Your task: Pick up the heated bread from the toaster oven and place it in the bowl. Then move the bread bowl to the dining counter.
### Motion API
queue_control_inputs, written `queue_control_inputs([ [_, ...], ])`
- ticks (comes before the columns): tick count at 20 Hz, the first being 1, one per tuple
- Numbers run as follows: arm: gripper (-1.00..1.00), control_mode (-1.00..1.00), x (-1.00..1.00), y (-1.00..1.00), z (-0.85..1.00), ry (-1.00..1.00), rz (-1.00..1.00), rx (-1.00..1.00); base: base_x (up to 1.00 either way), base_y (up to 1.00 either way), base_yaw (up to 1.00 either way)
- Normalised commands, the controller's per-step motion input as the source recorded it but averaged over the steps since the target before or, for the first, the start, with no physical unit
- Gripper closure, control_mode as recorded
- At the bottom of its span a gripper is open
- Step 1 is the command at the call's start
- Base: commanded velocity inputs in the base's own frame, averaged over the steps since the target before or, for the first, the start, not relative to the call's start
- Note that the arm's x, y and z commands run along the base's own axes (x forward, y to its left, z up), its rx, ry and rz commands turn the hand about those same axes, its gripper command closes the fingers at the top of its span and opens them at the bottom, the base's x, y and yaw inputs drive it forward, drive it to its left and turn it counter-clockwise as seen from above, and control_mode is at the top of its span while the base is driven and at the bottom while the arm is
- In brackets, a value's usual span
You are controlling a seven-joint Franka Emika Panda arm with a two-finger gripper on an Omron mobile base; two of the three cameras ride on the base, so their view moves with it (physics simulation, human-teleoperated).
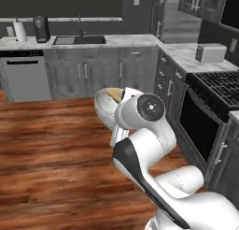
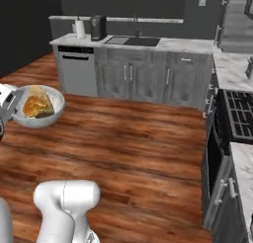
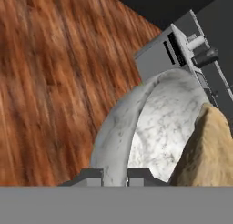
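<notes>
The marbled grey-white bowl (image 2: 55, 104) hangs in the air over the wooden floor. My gripper (image 2: 15, 106) holds it at its left rim. The heated bread (image 2: 36, 105), golden-orange and bumpy, lies inside it. In the hand view my gripper (image 3: 115, 177) is shut on the bowl's rim (image 3: 119, 123), one fingertip on each side, and the bread (image 3: 209, 150) sits at the right edge, close to the camera. From the left base view the bowl (image 1: 103, 107) and the bread (image 1: 112, 92) peek out behind my wrist joint. The toaster oven and the dining counter are out of view.
Ahead runs a marble worktop with a sink (image 1: 79, 39), grey cabinets and a dishwasher (image 1: 25, 77). A stove with a black oven door (image 1: 200, 126) lines the right side. Wooden floor (image 2: 128, 138) lies open between me and the cabinets.
</notes>
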Motion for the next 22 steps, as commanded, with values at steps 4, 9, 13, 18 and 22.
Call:
queue_control_inputs([
  [4,1.00,1.00,0.00,0.00,0.00,0.00,0.00,0.00,0.02,0.00,1.00],
  [9,1.00,1.00,0.00,0.00,0.00,0.00,0.00,0.00,0.76,0.00,0.77],
  [13,1.00,1.00,0.00,0.00,0.00,0.00,0.00,0.00,1.00,-0.01,0.51],
  [18,1.00,1.00,0.00,0.00,0.00,0.00,0.00,0.00,1.00,-0.18,0.27],
  [22,1.00,1.00,0.00,0.00,0.00,0.00,0.00,0.00,1.00,-0.29,0.04],
])
